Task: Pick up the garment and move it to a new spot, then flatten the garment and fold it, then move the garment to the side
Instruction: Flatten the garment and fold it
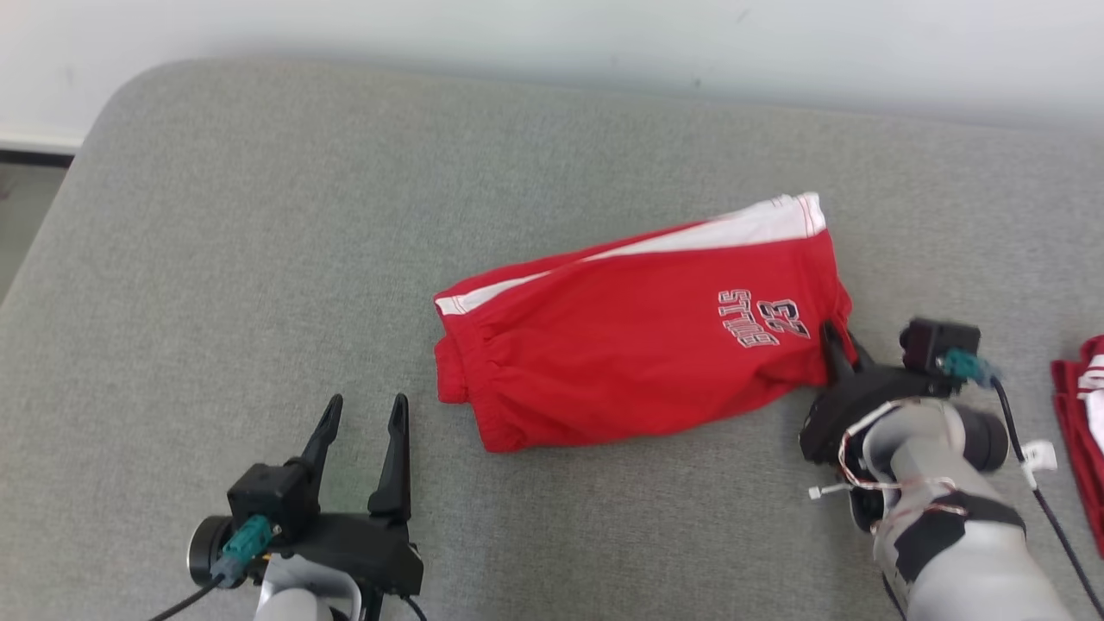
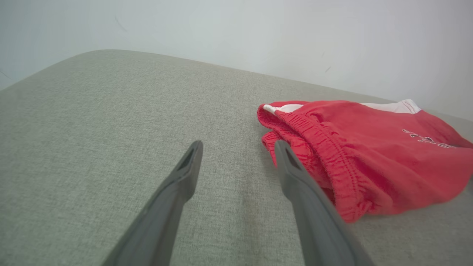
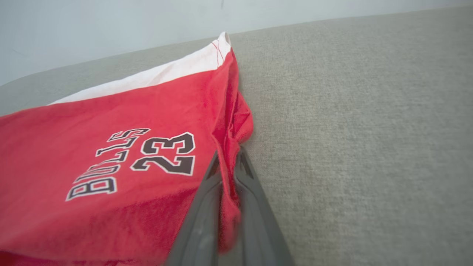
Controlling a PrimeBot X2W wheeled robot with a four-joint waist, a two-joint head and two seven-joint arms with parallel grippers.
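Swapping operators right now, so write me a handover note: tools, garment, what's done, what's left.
Right tool: shut on the leg-hem edge of the red shorts.
Left tool: open, empty, near the waistband but apart from it.
Done, it seems: shorts lie folded in half on the grey cushion.
Left: likely moving them aside; another red garment lies at the right edge.

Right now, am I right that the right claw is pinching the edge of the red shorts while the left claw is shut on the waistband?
Not quite: the left claw is open, beside the waistband and holding nothing, as the left wrist view shows. The right claw is indeed shut on the edge of the red shorts.
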